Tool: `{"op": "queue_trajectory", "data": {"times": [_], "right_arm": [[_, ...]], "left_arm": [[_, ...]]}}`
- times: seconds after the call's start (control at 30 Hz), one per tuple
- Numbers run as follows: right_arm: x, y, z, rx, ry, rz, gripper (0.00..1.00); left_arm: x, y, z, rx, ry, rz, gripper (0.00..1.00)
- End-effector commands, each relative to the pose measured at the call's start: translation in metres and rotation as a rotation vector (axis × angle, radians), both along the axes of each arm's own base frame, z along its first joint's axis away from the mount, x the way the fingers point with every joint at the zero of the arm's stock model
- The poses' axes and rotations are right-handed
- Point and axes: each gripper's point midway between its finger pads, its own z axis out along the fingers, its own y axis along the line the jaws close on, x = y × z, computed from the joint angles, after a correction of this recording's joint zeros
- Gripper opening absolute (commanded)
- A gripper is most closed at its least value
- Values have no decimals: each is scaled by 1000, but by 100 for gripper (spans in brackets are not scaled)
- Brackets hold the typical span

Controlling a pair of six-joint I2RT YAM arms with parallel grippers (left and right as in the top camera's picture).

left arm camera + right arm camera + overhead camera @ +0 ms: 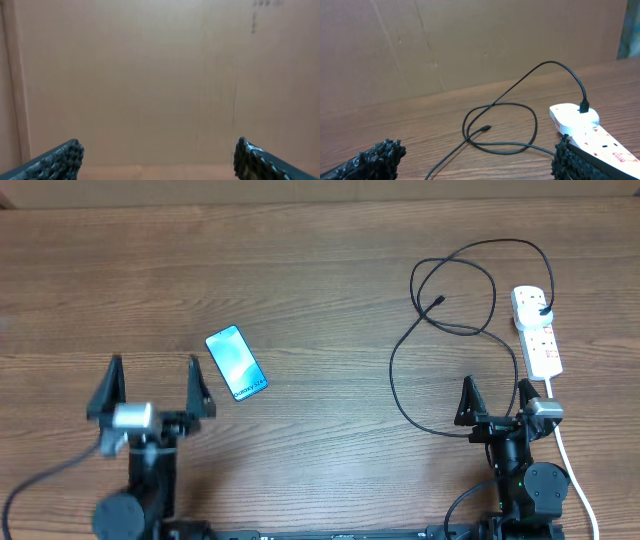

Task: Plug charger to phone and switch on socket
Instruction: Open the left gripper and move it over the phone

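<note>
Black, limp, light charger wants my wide-open, empty right gripper pinching just behind its stiffer connector tip.

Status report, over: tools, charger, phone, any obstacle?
Left tool, right tool open, empty. Charger plugged in socket, connector tip loose, far from phone. No obstacle seen.

You see a brown wood-grain counter filling the overhead frame, and a plain cardboard wall standing behind it in the upper part of the right wrist view.
</note>
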Motion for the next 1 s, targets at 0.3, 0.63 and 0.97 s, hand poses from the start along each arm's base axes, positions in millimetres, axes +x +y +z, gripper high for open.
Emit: {"op": "queue_trajectory", "data": {"times": [0.3,0.63,0.97], "right_arm": [[0,2,-2,-4,-2,7,100],[0,2,-2,-4,-2,7,100],[0,2,-2,-4,-2,7,100]], "left_arm": [[90,-2,11,-32,634,-7,100],[105,-36,-53,-83,1051,-204,100],[97,-41,-131,-157,1380,-219,99]]}}
